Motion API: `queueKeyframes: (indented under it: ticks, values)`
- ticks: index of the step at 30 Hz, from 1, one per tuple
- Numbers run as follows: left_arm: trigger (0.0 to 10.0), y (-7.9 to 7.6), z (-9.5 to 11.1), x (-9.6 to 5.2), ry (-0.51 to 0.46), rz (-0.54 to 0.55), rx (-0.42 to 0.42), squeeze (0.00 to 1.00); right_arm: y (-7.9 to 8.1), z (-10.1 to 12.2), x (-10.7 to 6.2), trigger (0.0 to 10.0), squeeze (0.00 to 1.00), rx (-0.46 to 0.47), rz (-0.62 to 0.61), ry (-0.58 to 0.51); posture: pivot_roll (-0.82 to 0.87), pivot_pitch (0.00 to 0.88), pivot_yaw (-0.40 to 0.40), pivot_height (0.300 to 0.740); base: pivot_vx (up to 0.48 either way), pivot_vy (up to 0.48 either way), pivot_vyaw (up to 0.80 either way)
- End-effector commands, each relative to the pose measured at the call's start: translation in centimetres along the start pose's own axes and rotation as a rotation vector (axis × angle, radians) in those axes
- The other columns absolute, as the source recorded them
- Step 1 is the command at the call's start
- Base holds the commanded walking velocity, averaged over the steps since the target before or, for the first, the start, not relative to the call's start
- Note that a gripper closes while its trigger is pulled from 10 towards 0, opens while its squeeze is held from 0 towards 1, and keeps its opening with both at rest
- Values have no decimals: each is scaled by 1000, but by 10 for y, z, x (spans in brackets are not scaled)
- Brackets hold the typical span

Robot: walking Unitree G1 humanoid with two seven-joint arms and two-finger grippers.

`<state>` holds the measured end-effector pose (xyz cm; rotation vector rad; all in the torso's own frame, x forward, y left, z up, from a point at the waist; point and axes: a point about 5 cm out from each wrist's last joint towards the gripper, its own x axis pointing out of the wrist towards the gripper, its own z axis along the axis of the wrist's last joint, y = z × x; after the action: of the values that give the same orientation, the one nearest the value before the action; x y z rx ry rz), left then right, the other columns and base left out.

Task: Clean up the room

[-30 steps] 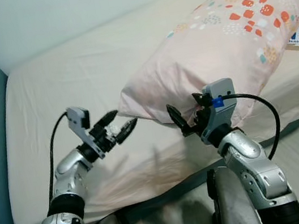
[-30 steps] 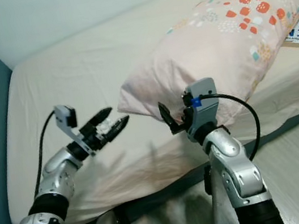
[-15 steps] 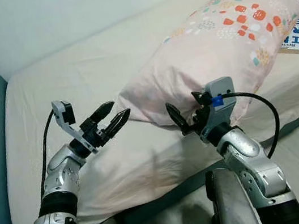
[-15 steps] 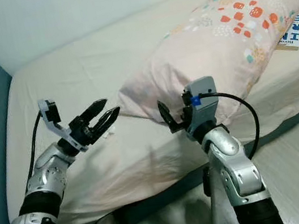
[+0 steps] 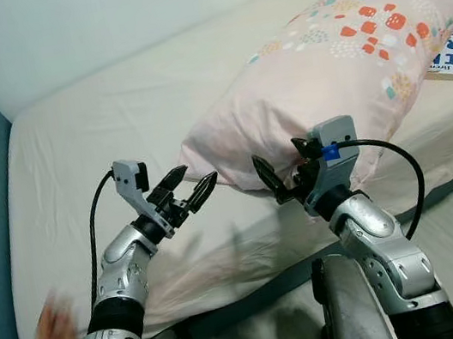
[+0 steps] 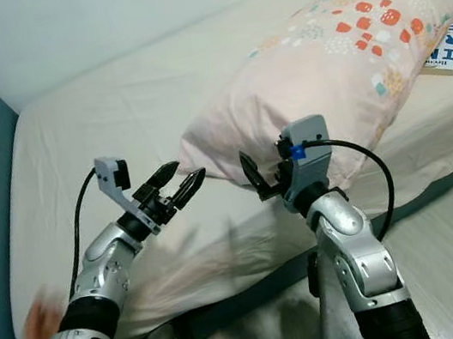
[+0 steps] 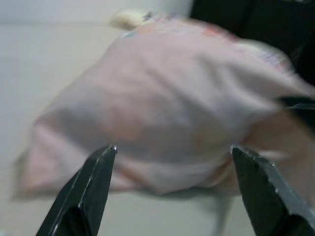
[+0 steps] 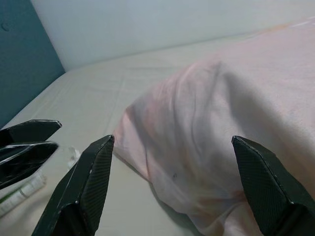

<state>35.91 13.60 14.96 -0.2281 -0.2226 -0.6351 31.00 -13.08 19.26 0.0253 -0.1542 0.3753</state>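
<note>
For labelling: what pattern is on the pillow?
Pale pink pillow with orange, teal and white blotches; clearest in left eye view.

Left gripper [image 5: 194,189] swung back inward from its outward position of half second ago, now just beside near corner of pillow [image 5: 324,75], fingers spread. Blurred hand [image 5: 52,333] newly in view at bed's lower left edge.

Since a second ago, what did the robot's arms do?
The left gripper swung out to the robot's left, away from the pillow, then came back close to its corner, fingers open, holding nothing. The right gripper stayed open at the pillow's near edge. The pillow and book did not move.
</note>
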Motion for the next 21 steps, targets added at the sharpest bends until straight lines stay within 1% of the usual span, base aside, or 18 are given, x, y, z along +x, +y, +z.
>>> queueKeyframes:
  ticks: [1, 2, 3, 4, 5, 7, 8, 9, 10, 11, 13, 14, 16, 17, 18, 19, 20, 21]
  values:
    - [10000, 5, -5, -4, 43, 46, 41, 0, 3, 1, -1, 10000, 0, 2, 11, -11, -147, 152, 172, 435, 0, 0, 0]
    - [10000, 7, -6, -5, 59, 66, 72, 0, 3, 2, -1, 10000, 0, 1, 11, -11, -147, 152, 172, 435, 0, 0, 0]
    - [10000, 10, -6, -5, 84, 109, 124, 0, 3, 2, -1, 10000, 0, 2, 12, -11, -146, 156, 171, 435, 0, 0, 0]
    - [10000, 10, -6, -5, 84, 109, 124, 0, 3, 2, -1, 10000, 0, 2, 12, -11, -146, 156, 171, 435, 0, 0, 0]
    - [10000, 13, -4, -6, 88, 146, 162, 0, 4, 2, -2, 10000, 0, 3, 12, -10, -146, 162, 169, 435, 0, 0, 0]
    - [10000, 24, -1, -9, 118, 258, 243, 0, 4, 1, -3, 10000, 0, 7, 12, -8, -143, 167, 169, 435, 0, 0, 0]
    - [10000, 28, -1, -11, 136, 304, 259, 0, 4, 1, -4, 10000, 0, 8, 11, -7, -141, 169, 168, 435, 0, 0, 0]
    - [10000, 32, -4, -13, 178, 345, 288, 0, 5, 1, -4, 10000, 0, 10, 11, -6, -139, 178, 169, 435, 0, 0, 0]
    - [10000, 32, -4, -13, 178, 345, 288, 0, 5, 1, -4, 10000, 0, 10, 11, -6, -139, 178, 169, 435, 0, 0, 0]
    - [10000, 33, -6, -15, 205, 367, 306, 0, 5, 1, -5, 10000, 0, 11, 12, -6, -138, 182, 169, 435, 0, 0, 0]
    - [10000, 40, -13, -21, 272, 461, 326, 0, 7, 1, -6, 10000, 0, 14, 12, -5, -144, 192, 172, 435, 0, 0, 0]
    - [10000, 40, -13, -21, 272, 461, 326, 0, 7, 1, -6, 10000, 0, 14, 12, -5, -144, 192, 172, 435, 0, 0, 0]
    - [10000, 43, -15, -23, 287, 497, 328, 0, 8, 1, -7, 10000, 0, 16, 13, -5, -145, 193, 172, 435, 0, 0, 0]
    - [10000, 46, -18, -25, 321, 521, 335, 0, 9, 0, -8, 10000, 0, 19, 11, -2, -147, 204, 174, 435, 0, 0, 0]
    - [10000, 46, -18, -25, 321, 521, 335, 0, 9, 0, -8, 10000, 0, 19, 11, -2, -147, 204, 174, 435, 0, 0, 0]
    - [10000, 49, -20, -28, 356, 542, 366, 0, 9, 0, -9, 10000, 0, 20, 9, 1, -149, 213, 176, 435, 0, 0, 0]
    - [10000, 49, -20, -28, 356, 542, 366, 0, 9, 0, -9, 10000, 0, 20, 9, 1, -149, 213, 176, 435, 0, 0, 0]
    - [10000, 54, -24, -34, 400, 563, 367, 0, 9, -1, -11, 10000, 0, 22, 5, 5, -151, 224, 178, 435, 0, 0, 0]
